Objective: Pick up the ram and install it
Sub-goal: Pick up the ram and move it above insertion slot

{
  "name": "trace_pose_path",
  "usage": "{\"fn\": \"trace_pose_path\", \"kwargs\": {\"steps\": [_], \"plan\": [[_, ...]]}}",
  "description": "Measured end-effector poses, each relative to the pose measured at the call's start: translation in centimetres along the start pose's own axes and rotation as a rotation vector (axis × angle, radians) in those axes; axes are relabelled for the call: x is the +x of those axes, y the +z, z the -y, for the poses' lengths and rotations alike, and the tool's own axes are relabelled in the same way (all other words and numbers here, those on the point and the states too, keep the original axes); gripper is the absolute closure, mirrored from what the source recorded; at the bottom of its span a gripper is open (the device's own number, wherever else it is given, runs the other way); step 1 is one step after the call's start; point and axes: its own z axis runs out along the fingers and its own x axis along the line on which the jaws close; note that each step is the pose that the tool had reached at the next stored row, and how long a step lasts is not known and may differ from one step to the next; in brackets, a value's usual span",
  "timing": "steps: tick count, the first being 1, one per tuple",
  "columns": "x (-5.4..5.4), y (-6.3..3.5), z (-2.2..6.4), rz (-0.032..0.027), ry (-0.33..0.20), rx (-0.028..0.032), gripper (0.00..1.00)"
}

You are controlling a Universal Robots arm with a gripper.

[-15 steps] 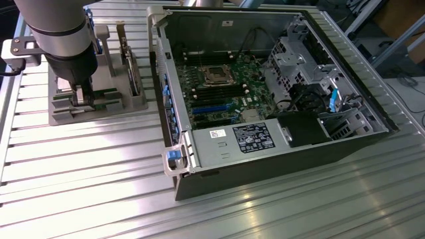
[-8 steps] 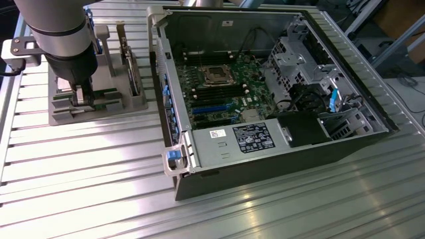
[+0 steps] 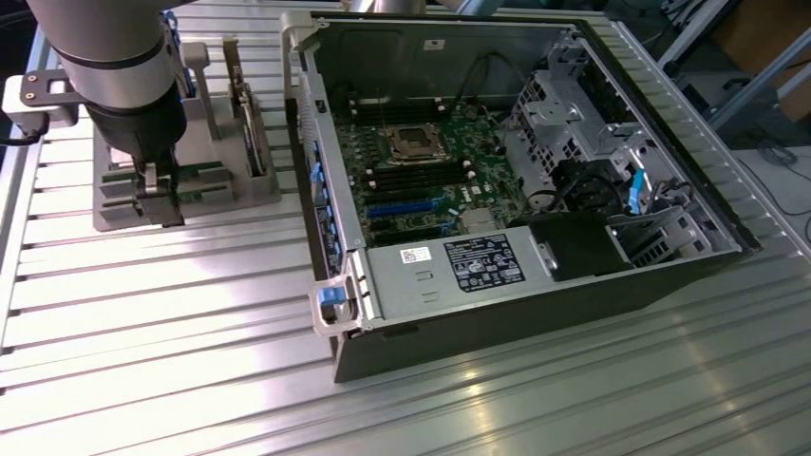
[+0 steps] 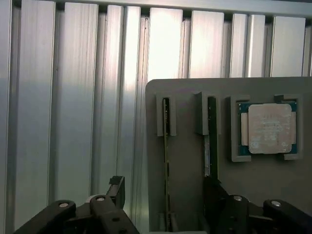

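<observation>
Wrist view: gripper [image 4: 165, 195] spread astride ram [image 4: 166, 141]; power-supply label [image 3: 485, 264] seemingly unreadable.

We see a robotics lab or assembly workshop: a ribbed aluminium table [image 3: 165, 332] carries an open computer case [image 3: 533, 309], motherboard [image 3: 419, 161] bare, toward three o'clock in the exterior view. Toward ten o'clock, a robot arm [image 3: 121, 76] hangs over a grey parts fixture [image 3: 260, 190].

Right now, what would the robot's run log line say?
gripper: open | position: over gray holder, astride ram | ram: on edge in slot, not lifted
</observation>
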Motion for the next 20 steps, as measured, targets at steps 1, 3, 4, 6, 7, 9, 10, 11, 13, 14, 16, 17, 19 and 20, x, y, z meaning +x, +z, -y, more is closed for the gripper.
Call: {"fn": "trace_pose_path", "kwargs": {"steps": [1, 3, 4, 6, 7, 9, 10, 11, 13, 14, 16, 17, 19, 20], "plan": [[0.02, 0.00, 0.00, 0.0000, 0.000, 0.0000, 0.15], [0.03, 0.00, 0.00, 0.0000, 0.000, -0.0001, 0.03], [0.03, 0.00, 0.00, 0.0000, 0.000, 0.0000, 0.01], [0.03, 0.00, 0.00, 0.0000, 0.000, 0.0000, 0.01], [0.03, 0.00, 0.00, 0.0000, 0.000, 0.0000, 0.01], [0.03, 0.00, 0.00, 0.0000, 0.000, 0.0000, 0.09], [0.03, 0.00, 0.00, 0.0000, 0.000, 0.0000, 0.15], [0.03, 0.00, 0.00, 0.0000, 0.000, 0.0000, 0.22], [0.03, 0.00, 0.00, 0.0000, 0.000, 0.0000, 0.22], [0.03, 0.00, 0.00, 0.0000, 0.000, 0.0000, 0.23], [0.03, 0.00, 0.00, 0.0000, 0.000, 0.0000, 0.37], [0.03, 0.00, 0.00, 0.0000, 0.000, 0.0000, 0.37], [0.03, 0.00, 0.00, 0.0000, 0.000, -0.0001, 0.38], [0.03, 0.00, 0.00, 0.0000, 0.000, 0.0000, 0.45]]}}
